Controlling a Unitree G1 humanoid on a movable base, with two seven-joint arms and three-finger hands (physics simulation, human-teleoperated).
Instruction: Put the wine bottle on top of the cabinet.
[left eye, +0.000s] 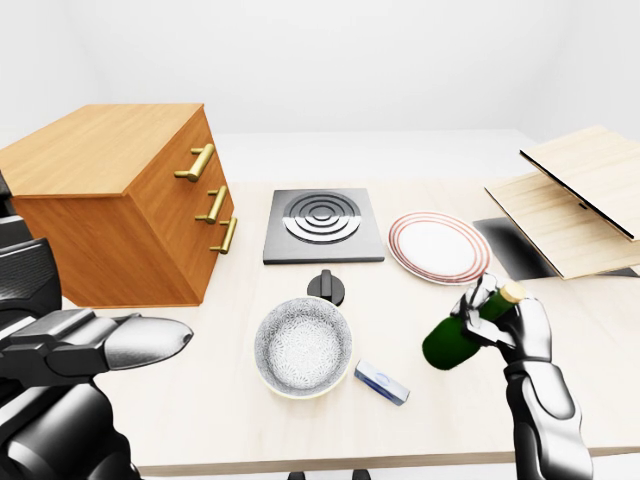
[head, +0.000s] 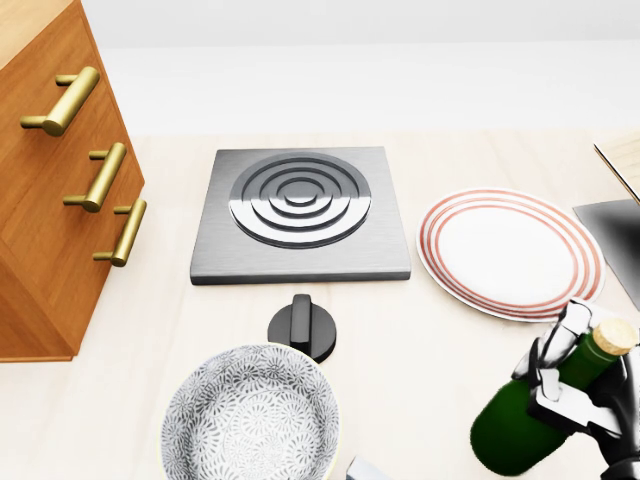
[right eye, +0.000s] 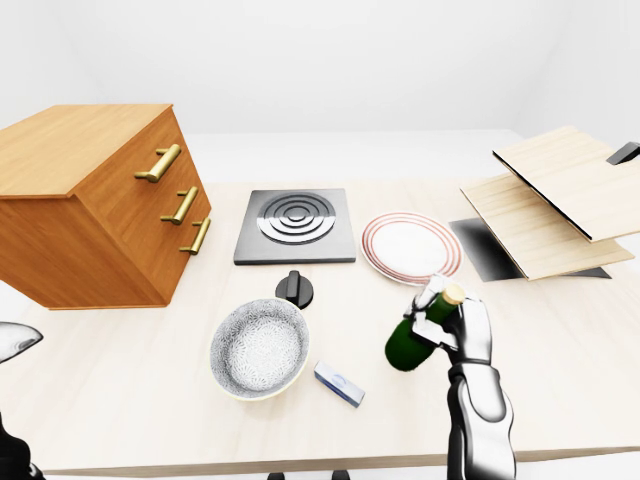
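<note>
Cabinet (left eye: 110, 200) at the left of the bench (left eye: 200, 400), top bare, well apart from everything still to be carried. Wine bottle (right eye: 412, 340) tilted near the bench's lower right, beside the plate (right eye: 410, 248), right hand (right eye: 455, 325) wrapped around its neck and shoulder. Grasp apparently made; lift, carry across and placing all left, left hand (left eye: 120, 340) hanging empty with fingers loose.

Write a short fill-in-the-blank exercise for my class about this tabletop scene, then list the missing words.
1. The right hand grips the green wine bottle around its ____.
2. The bottle is stopped with a ____.
3. The cabinet has ____ gold handles.
4. The plate has ____ rings around its rim.

Missing words: neck; cork; three; red
</note>
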